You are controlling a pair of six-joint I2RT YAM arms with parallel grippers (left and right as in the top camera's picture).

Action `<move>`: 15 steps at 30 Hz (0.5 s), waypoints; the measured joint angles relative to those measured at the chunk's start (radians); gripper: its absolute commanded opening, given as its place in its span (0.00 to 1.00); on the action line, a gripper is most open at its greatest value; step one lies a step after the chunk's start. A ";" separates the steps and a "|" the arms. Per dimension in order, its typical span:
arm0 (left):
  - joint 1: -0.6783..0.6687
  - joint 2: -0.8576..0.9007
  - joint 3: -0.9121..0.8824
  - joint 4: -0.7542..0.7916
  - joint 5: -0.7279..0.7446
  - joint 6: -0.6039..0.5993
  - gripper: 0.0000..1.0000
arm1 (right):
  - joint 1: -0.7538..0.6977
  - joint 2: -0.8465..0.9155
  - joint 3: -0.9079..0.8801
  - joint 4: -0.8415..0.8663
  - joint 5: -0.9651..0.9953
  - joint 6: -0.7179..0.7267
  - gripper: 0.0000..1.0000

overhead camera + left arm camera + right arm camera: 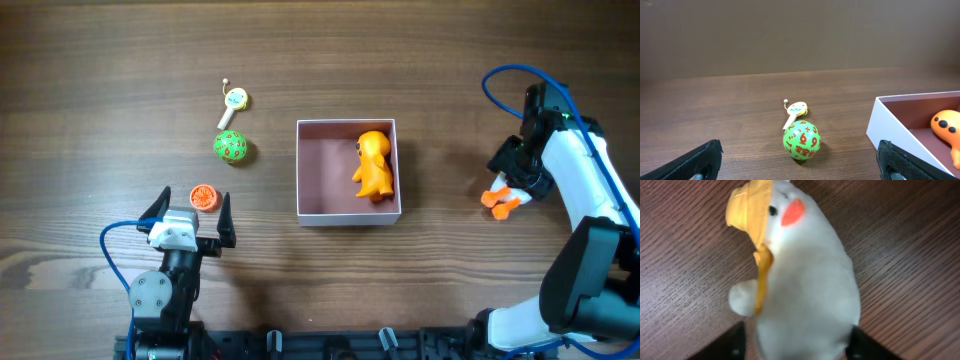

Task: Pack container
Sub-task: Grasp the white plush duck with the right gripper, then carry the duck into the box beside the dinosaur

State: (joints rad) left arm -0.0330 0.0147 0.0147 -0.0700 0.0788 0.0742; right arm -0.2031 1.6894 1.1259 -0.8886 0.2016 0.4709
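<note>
Fingers (735, 342) of the right arm flanked a white plush duck (805, 290) on the table (900, 240), whether clamped unclear; left fingers (702, 160) stood wide apart.

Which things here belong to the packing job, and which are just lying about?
Job: container, orange figure inside it, white plush at the right gripper.
Lying about, perhaps next: green ball, white charm, orange disc.

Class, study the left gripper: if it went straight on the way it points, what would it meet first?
Unclear whether it would meet or pass above the green ball, centred between the left gripper's open fingers in its wrist view. The orange disc lies nearer in the overhead view but seems beneath the fingers; height is unclear.
</note>
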 measured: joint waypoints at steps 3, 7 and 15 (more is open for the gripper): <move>0.000 0.000 0.000 0.000 0.000 0.000 1.00 | 0.000 0.000 0.000 0.000 -0.001 0.000 0.04; 0.000 0.000 0.000 0.000 0.000 0.000 1.00 | 0.000 0.000 0.000 0.000 -0.027 -0.009 0.04; 0.000 0.000 0.000 0.000 0.000 0.000 1.00 | 0.127 -0.061 0.020 -0.001 -0.066 -0.074 0.04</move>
State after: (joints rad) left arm -0.0330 0.0147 0.0147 -0.0700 0.0788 0.0742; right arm -0.0765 1.6283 1.1461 -0.8898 0.1356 0.3969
